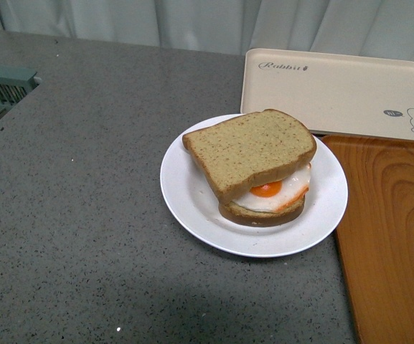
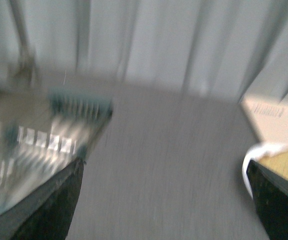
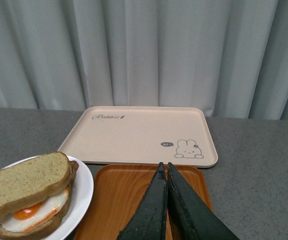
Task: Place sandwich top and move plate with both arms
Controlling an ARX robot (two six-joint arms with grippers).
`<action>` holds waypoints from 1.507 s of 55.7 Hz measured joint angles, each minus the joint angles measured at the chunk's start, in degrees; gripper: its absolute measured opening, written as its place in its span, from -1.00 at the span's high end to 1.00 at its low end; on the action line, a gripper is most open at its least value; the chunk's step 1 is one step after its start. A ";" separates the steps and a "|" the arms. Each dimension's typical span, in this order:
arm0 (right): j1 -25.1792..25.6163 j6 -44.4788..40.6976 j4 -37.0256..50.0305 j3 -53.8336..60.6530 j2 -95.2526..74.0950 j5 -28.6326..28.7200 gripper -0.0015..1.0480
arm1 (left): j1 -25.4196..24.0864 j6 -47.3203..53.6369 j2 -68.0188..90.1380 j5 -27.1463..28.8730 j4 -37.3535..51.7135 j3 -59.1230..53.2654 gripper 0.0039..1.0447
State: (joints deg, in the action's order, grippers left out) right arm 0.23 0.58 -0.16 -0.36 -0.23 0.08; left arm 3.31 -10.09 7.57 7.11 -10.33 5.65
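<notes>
The sandwich top (image 1: 250,149), a tan speckled bread slice, lies tilted on a fried egg (image 1: 275,190) and a lower slice on the round white plate (image 1: 181,193) mid-table. No arm shows in the front view. In the right wrist view the sandwich top (image 3: 24,182) and plate (image 3: 84,187) sit to one side; my right gripper (image 3: 164,167) is shut and empty above the wooden tray (image 3: 119,200). The left wrist view is blurred: my left gripper (image 2: 166,172) is open over bare table, with the plate's rim (image 2: 251,155) beside one finger (image 2: 278,205).
A cream rabbit-print tray (image 1: 336,89) lies behind the plate, an orange-brown wooden tray (image 1: 393,236) to its right. A metal rack with green trim (image 1: 2,86) sits at the far left edge. Grey curtains hang behind the grey speckled table (image 1: 77,215).
</notes>
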 joint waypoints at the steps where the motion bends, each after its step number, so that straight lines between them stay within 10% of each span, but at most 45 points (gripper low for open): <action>1: 0.00 -0.13 0.00 0.00 0.00 -0.02 0.90 | 1.07 -3.87 3.69 1.95 -3.65 1.44 -0.88; 12: 0.00 -0.31 0.00 0.00 0.00 0.00 0.23 | 3.91 -34.16 34.21 4.96 9.49 2.95 -0.88; 27: 0.00 -0.31 0.00 0.00 0.00 0.00 -0.84 | 7.54 -45.16 73.81 5.42 38.07 11.74 -0.88; 84: 0.00 -0.35 0.00 0.00 0.00 0.00 -0.83 | 26.18 -63.14 100.94 8.28 48.46 28.41 -0.88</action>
State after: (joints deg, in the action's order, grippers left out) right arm 0.23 0.23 -0.16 -0.36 -0.23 0.08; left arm 29.50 -73.23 108.51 15.40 38.13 34.06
